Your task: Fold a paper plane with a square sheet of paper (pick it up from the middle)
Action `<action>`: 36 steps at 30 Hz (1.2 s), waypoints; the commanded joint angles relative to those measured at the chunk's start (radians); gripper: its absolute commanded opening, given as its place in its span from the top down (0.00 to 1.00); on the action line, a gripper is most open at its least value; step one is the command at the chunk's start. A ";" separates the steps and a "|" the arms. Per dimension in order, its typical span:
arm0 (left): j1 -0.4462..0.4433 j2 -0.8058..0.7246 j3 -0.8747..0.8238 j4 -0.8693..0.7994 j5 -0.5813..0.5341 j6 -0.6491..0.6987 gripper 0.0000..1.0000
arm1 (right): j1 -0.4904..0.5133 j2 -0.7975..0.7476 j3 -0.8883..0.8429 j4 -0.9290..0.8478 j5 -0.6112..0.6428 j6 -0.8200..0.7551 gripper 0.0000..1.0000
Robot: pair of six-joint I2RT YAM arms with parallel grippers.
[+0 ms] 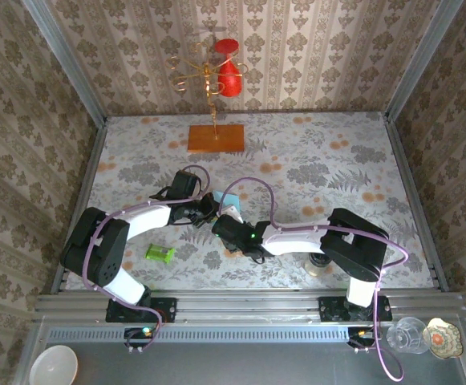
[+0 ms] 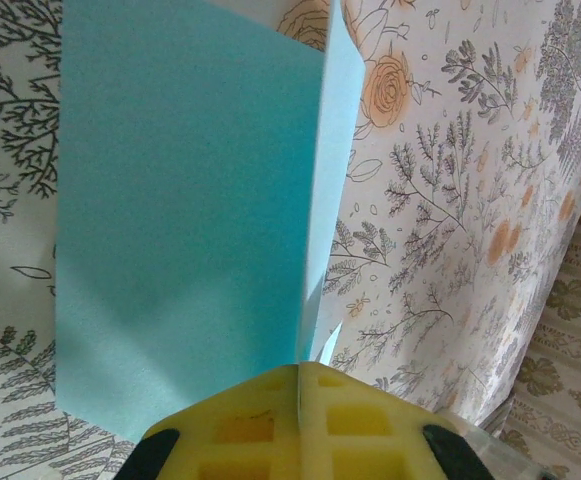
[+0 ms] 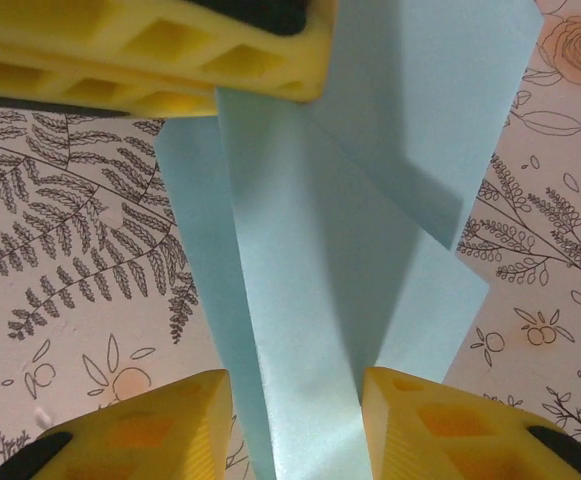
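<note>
I read no words, numbers, labels or brand marks anywhere; the sheet of paper is plain blue; the counter bears only printed flowers and ferns.

The light-blue square sheet of paper, creased lengthwise (two flaps splayed apart), is lifted above mid-table.

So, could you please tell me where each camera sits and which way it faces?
Top external: above and behind, looking down at the table; both arms show.
Left wrist: on that arm, facing along the left pincer, shut on the paper.
Right wrist: on that arm, facing past the right pincer at the paper.
Both wrist views share the paper.
</note>
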 commanded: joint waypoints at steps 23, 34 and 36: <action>-0.009 -0.029 0.014 -0.015 -0.003 -0.017 0.98 | 0.006 0.056 0.041 0.009 0.136 -0.060 0.66; -0.009 -0.031 0.014 -0.015 -0.003 -0.017 0.97 | 0.007 0.041 0.019 0.016 0.141 -0.081 0.74; -0.009 -0.031 0.015 -0.017 -0.005 -0.017 0.96 | 0.006 0.038 0.016 0.016 0.140 -0.083 0.75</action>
